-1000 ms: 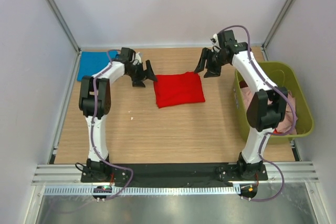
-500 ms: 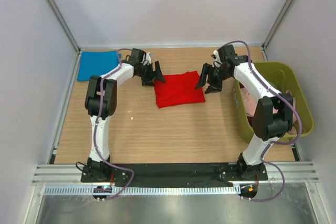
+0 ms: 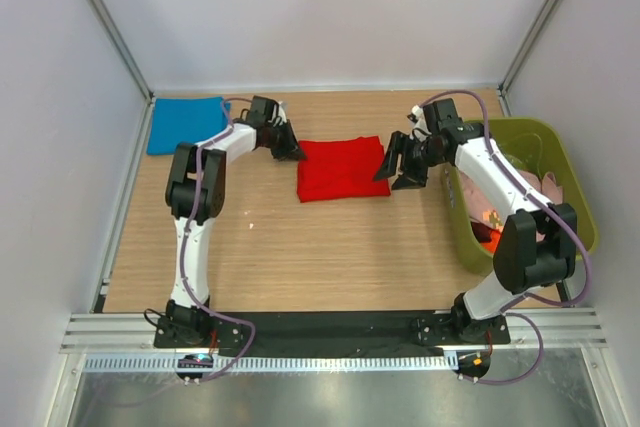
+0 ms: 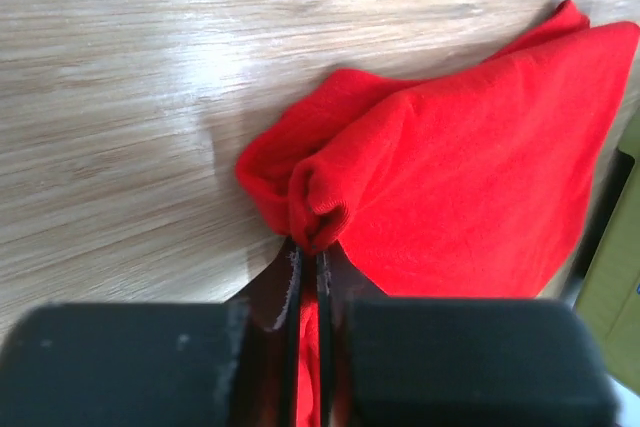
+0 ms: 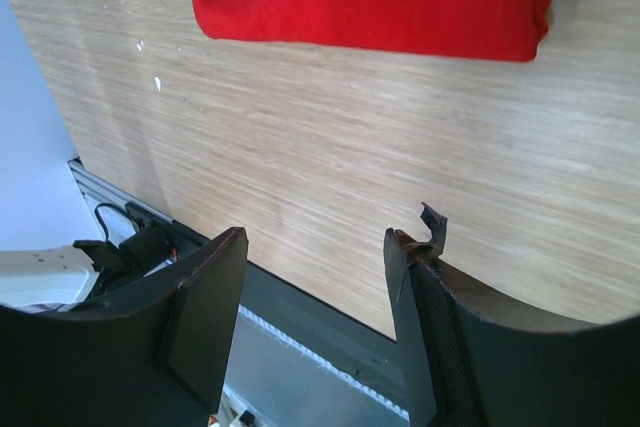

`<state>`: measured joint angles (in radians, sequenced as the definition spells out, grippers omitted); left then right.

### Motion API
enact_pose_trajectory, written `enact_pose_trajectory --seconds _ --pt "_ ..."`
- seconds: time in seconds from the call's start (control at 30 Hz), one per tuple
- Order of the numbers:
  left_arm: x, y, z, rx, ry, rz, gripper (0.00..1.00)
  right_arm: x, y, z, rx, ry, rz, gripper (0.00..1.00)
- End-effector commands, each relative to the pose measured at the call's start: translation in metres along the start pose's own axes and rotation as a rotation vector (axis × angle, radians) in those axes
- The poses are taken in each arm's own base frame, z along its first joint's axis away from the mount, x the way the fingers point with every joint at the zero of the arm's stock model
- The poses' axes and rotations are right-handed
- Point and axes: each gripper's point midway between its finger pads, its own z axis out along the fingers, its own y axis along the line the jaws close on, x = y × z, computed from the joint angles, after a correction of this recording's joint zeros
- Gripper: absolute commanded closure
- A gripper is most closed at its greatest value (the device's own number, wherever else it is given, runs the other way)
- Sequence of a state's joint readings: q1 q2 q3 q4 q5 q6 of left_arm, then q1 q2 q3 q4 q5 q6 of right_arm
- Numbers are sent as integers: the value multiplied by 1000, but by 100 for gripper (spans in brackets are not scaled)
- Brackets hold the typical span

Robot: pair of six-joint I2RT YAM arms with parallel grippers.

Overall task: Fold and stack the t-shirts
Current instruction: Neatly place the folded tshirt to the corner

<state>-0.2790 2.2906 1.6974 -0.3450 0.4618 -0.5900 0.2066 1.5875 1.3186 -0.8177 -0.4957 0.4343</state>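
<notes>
1. The folded red t-shirt (image 3: pixel 340 169) lies on the tabletop (image 3: pixel 300 247), nearer the far edge and about midway between the left and right edges.
2. The left end effector (image 4: pixel 308 252) is clamped on a bunched fold at the shirt's left end.
3. The right end effector (image 3: pixel 400 165) is just beside the shirt's right end, jaws wide apart and holding nothing.
4. A blue t-shirt (image 3: pixel 185 124) lies flat in the far left corner.
5. A green bin (image 3: pixel 525 124) at the right edge holds pale pink cloth (image 3: pixel 548 185).

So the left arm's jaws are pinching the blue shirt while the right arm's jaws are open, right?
Not quite: the left jaws are pinching the red shirt, not the blue one, as the left wrist view shows. The right jaws are open.
</notes>
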Motion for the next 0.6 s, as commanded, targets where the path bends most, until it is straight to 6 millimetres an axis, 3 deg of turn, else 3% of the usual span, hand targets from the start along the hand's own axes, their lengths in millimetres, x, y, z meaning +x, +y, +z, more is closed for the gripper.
enact_pose_trajectory --seconds 0.0,0.13,0.2,0.23,0.37,0.57 --pt "15 24 16 -60 29 -17 100 8 12 -12 -48 -25 -8 36" --pt "-2 -4 -25 -47 -38 63 100 21 16 -22 -68 -28 -5 36" --pt "-3 -4 -44 -94 -41 103 100 30 16 -23 -73 -19 0 36" --pt "-10 -16 -64 -103 -74 133 100 33 21 -27 -88 -21 0 36" --pt "-16 -16 -109 -210 -125 195 100 49 32 -28 -116 -7 -8 36" --pt "-33 2 -154 -406 -207 312 100 65 59 -23 -164 30 -76 36"
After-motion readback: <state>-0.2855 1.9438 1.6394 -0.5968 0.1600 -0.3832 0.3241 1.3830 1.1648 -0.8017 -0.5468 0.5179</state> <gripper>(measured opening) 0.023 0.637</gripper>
